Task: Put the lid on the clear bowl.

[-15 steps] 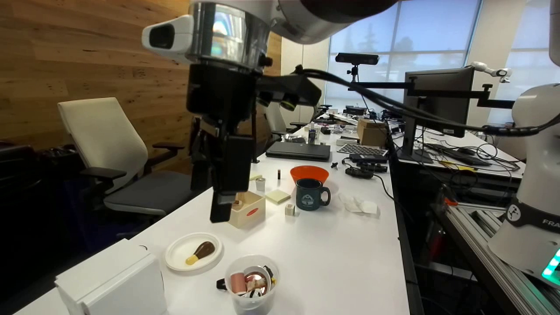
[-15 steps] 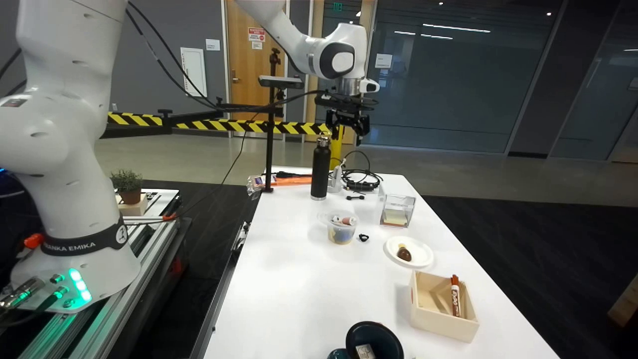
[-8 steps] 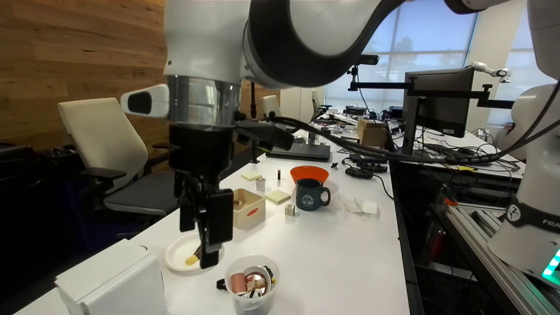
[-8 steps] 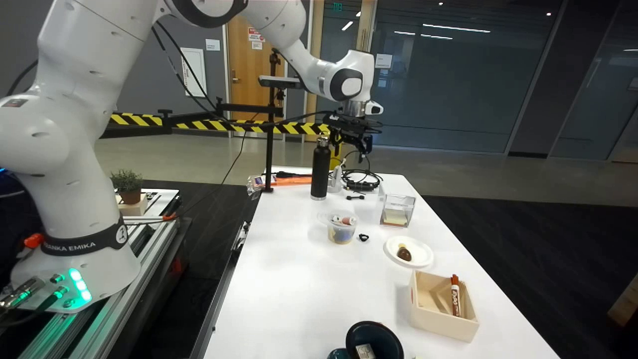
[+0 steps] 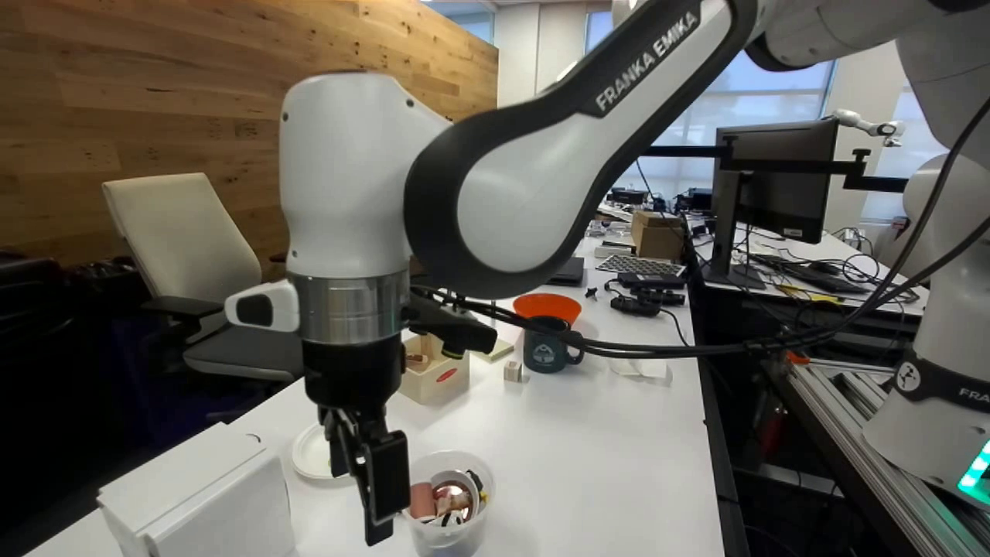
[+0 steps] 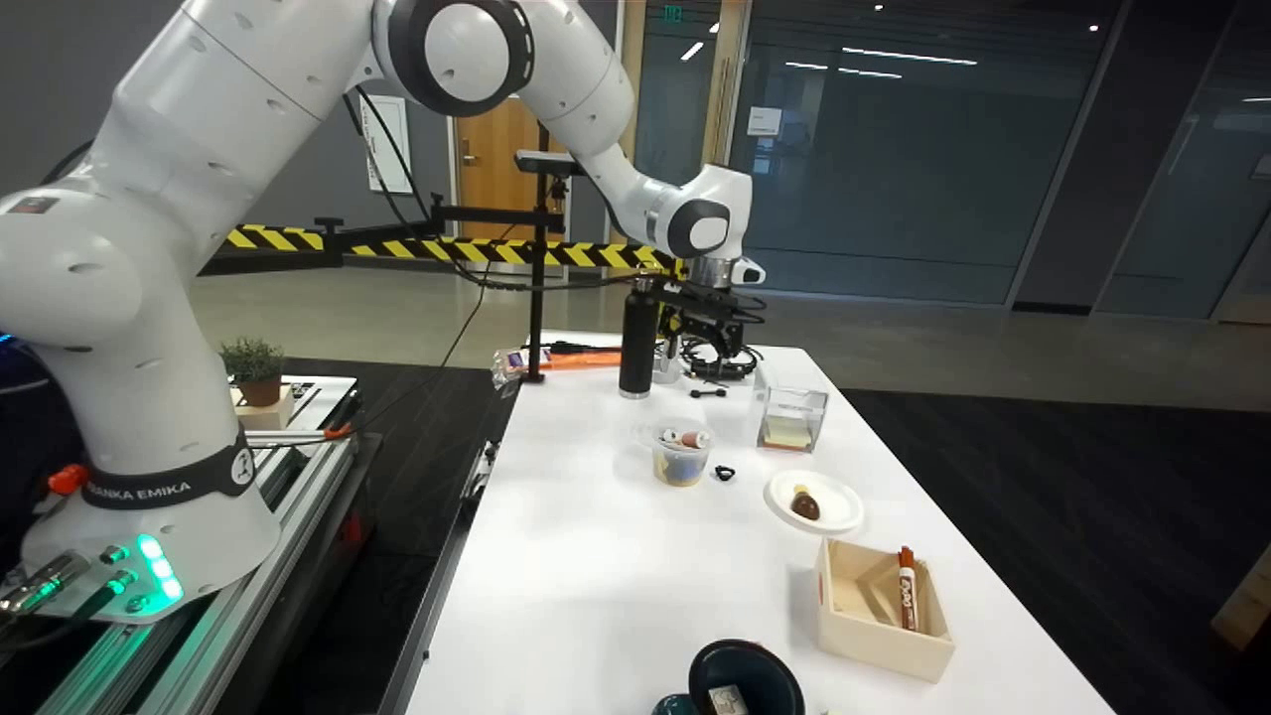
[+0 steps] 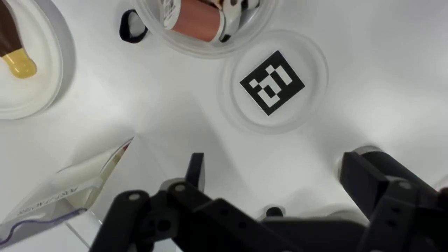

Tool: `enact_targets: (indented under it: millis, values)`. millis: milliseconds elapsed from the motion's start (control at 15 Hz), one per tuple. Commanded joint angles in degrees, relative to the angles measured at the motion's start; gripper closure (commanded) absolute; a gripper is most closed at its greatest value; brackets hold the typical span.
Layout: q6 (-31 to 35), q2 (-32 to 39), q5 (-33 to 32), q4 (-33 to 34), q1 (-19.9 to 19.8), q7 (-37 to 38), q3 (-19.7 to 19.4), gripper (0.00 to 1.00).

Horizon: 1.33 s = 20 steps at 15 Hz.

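Note:
The lid, round and clear with a black-and-white patterned square on it, lies flat on the table in the wrist view. Right beside it, at the top of that view, is the clear bowl, holding a reddish spool and dark bits. Both exterior views show the bowl too. My gripper is open and empty, its fingers wide apart above the table, below the lid in the picture. In the exterior views the gripper hangs over the table, touching neither lid nor bowl.
A black bottle stands close by the gripper. The note holder and a white plate with brown food lie to the side. A small black ring is near the bowl. Farther off are a wooden box and dark mug.
My arm has come down steadily, bringing the gripper from high above the table to much nearer its surface. The jaws have stayed open; bowl and plate have not moved.

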Motion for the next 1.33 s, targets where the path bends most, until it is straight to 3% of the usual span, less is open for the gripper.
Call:
enact_targets:
  millis: [0,467,1267]
  values:
    - [4.37,3.59,-1.57,1.0,-1.75,-2.3,-0.38,0.0]
    - [14.79,7.93,-1.75,-1.13,-2.45,-3.18,0.36,0.0]
    - [12.92,6.79,-5.08,-4.22,-2.56,-3.48,-0.64,0.0]
